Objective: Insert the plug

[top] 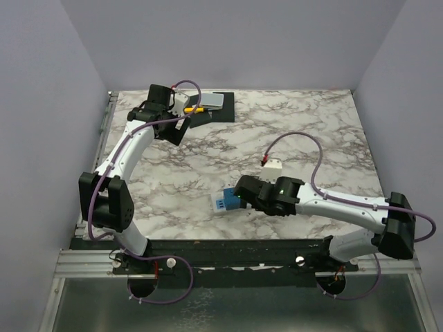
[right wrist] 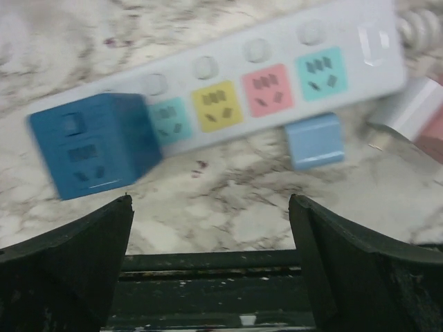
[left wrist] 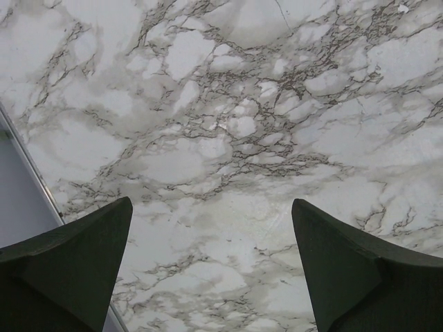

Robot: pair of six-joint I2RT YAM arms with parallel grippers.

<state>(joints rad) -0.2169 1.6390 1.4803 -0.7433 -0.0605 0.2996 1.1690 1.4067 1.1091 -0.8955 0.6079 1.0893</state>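
Plug cube (right wrist: 93,142) sat at the power strip's (right wrist: 277,62) end, near the table's (top: 291,124) near-centre.
Right gripper (right wrist: 210,197) hovered wide and empty beside it; left gripper (left wrist: 211,201) gaped wide over far-left marble.

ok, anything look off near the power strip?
Nothing damaged or spilled. The small light-blue block lies loose beside the power strip, not in a socket. The dark blue cube covers the strip's end; blur hides whether it's seated.

Power strip (right wrist: 277,76) blurred; left end hidden behind blue cube adapter (right wrist: 90,142); cord (right wrist: 420,28) cut off.
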